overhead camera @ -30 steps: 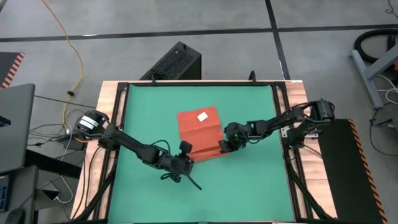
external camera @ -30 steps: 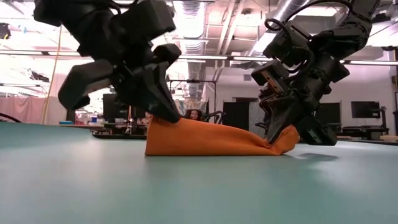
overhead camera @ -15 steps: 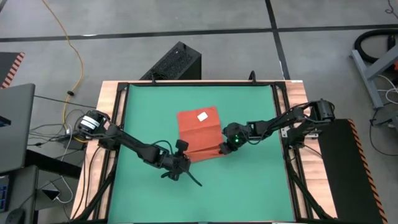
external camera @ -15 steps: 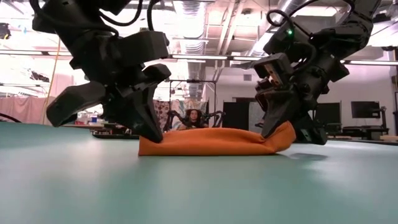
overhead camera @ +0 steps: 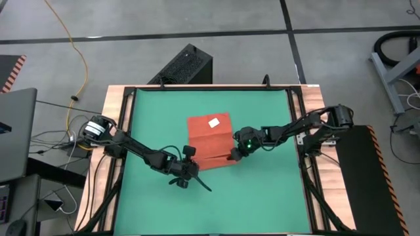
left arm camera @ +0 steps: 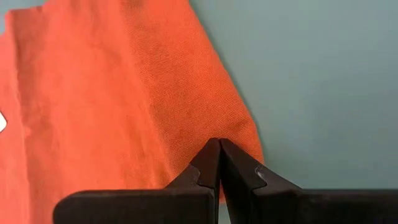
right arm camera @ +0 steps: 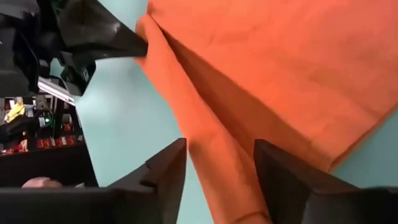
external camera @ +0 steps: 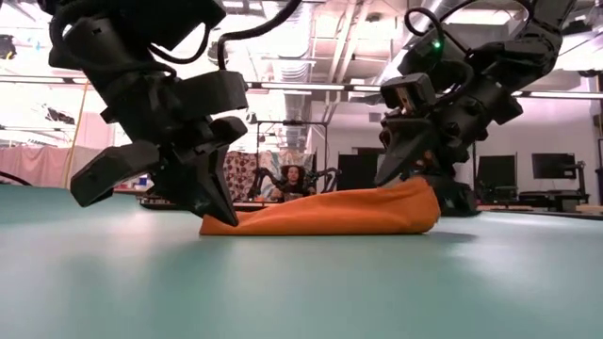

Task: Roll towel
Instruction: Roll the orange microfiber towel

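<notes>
Left gripper point(left arm camera: 219, 163): fingers pressed together on the towel's point(overhead camera: 211, 139) near left corner, pinching the cloth at mat level. In the low view that corner lies flat under the fingertips.

Right gripper point(right arm camera: 217, 171): fingers spread, the folded near edge of the towel running between them. Whether the pads actually bear on the cloth, I cannot tell. In the low view this gripper point(external camera: 400, 160) sits on top of the raised right end of the towel.

Towel: mid-mat point(overhead camera: 262, 190), slightly toward the far side, white tag point(overhead camera: 213, 122) up near its far edge. The near edge is doubled over into a low fold spanning from one gripper to the other.

Change over the last second: the left corner has come down, from lifted clear of the mat to lying flat on it. The right end has gone from a thin pinched tip to a plump rounded bulge, and the right gripper has shifted from beside it to above it. Seen from above, the near edge has crept a little toward the tag.

Reading: first turn of the roll looks begun, fuller on the right than the left. Most of the towel remains flat, so the task is early. Uneven ends risk a skewed roll.
</notes>
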